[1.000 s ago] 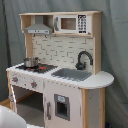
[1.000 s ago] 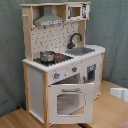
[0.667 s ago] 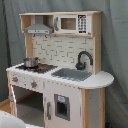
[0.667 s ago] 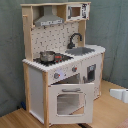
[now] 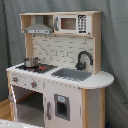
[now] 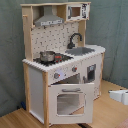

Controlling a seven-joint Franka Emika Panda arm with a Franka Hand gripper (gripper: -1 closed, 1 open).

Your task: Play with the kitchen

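The toy kitchen (image 5: 60,95) (image 6: 37,85), white and light wood, fills both exterior views. A small metal pot (image 5: 31,62) (image 6: 47,56) stands on the stovetop. To its side are the grey sink (image 5: 72,74) (image 6: 82,50) and the black faucet (image 5: 84,59) (image 6: 75,39). The windowed oven door (image 6: 70,102) hangs ajar, with a dark gap along its top. Above are the range hood (image 5: 37,29) (image 6: 49,20) and the microwave (image 5: 72,23) (image 6: 77,11). The gripper or arm shows in part in both views.
A grey curtain (image 5: 115,45) hangs behind the kitchen. The kitchen stands on a wooden floor (image 6: 107,112). The white gripper (image 6: 122,95) sits at the second exterior view's right edge, and a pale part of the arm lies at the first exterior view's bottom left.
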